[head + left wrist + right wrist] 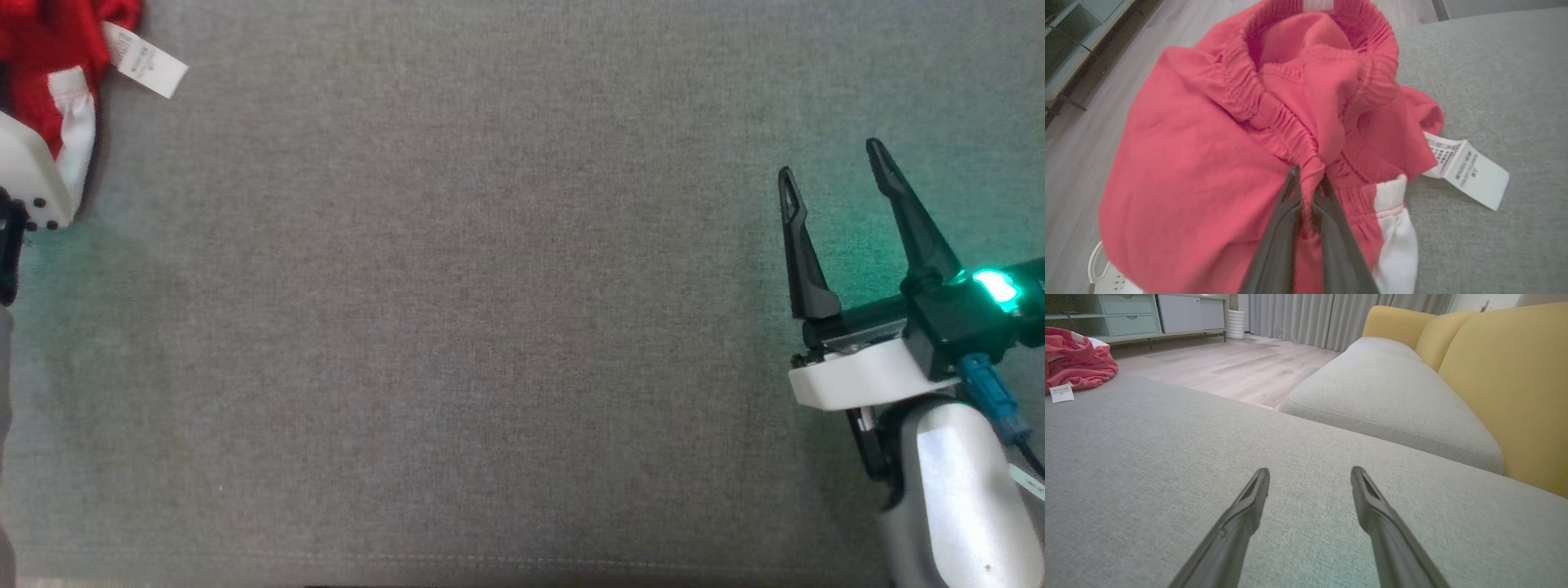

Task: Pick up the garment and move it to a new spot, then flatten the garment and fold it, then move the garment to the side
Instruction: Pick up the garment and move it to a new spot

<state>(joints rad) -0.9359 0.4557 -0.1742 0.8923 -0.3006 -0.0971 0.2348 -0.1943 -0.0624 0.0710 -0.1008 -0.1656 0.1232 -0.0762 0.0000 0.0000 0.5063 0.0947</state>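
Observation:
The garment (1200,163) is a crumpled red piece with an elastic waistband, a white side panel and a white care label (1470,173). It lies at the left edge of a grey cushion, seen at the head view's top left as garment (49,41) and far off in the right wrist view as garment (1077,359). My left gripper (1308,177) is shut on a fold of the red cloth just below the waistband. My right gripper (833,175) stands open above bare cushion at the right, far from the garment; its open gripper (1310,477) holds nothing.
The grey cushion (457,327) spreads wide between the two arms. Beyond its edge lies a pale wood floor (1229,367), with a second grey seat cushion and yellow backrest (1502,375) to the right and a low cabinet (1126,314) behind the garment.

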